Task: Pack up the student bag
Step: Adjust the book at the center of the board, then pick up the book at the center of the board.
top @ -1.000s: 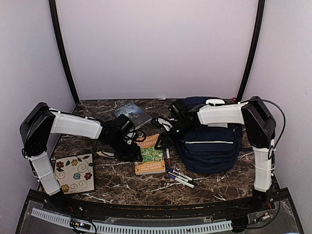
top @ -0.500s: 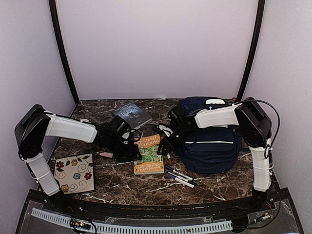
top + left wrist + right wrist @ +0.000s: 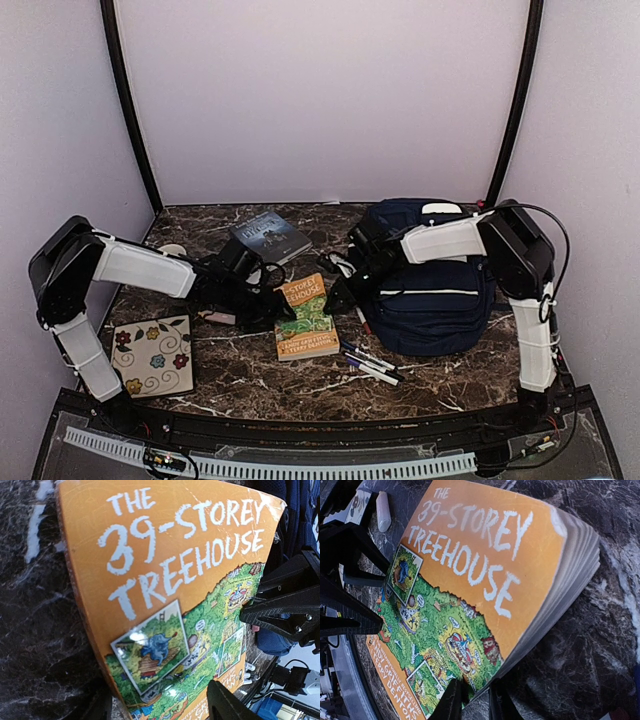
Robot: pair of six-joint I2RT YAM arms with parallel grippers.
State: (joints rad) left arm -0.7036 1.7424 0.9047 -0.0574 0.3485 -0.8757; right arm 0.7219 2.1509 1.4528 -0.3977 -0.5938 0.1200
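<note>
Left arm [image 3: 145,268]: white shells on the links, black boxy joint housings.
Right arm [image 3: 445,238]: same white-and-black build; a thin black cable [image 3: 567,240] runs alongside, right of frame.
Right gripper fingers [image 3: 451,702]: matte black, flat-sided, angular.
Screws [image 3: 295,628]: small, pale-headed, set in black bracket.

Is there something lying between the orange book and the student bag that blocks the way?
Only small things: one pen lies on the table in the gap between the orange book and the student bag, and the right gripper touches the book's edge there. Nothing tall stands between.
</note>
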